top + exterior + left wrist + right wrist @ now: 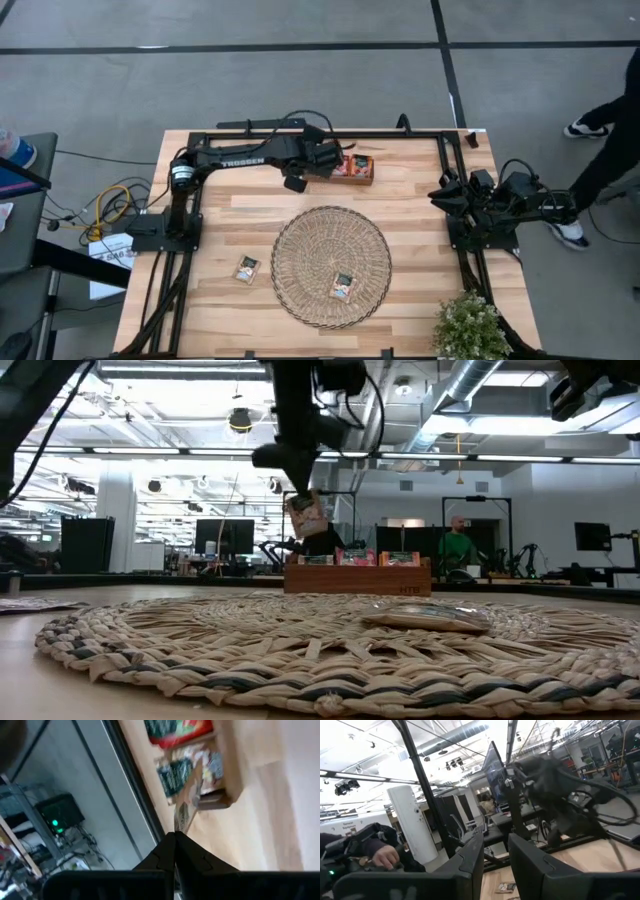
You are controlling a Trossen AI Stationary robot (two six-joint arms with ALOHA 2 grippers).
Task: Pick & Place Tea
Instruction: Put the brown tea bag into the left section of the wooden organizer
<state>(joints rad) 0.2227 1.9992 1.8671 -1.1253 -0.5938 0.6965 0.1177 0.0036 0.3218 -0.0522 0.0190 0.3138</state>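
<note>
Left gripper is pinched shut on a tea sachet, lifted just beside the wooden tray, probably headed for the woven mat. Right gripper waits part-open at the right edge.

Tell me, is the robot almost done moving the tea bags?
Not yet. One tea sachet lies on the woven mat, and another sits on the table beside it. The left claw is shut on a third sachet, lifted near the wooden tray. More sachets wait in that tray. The right claw rests off to the side.
</note>
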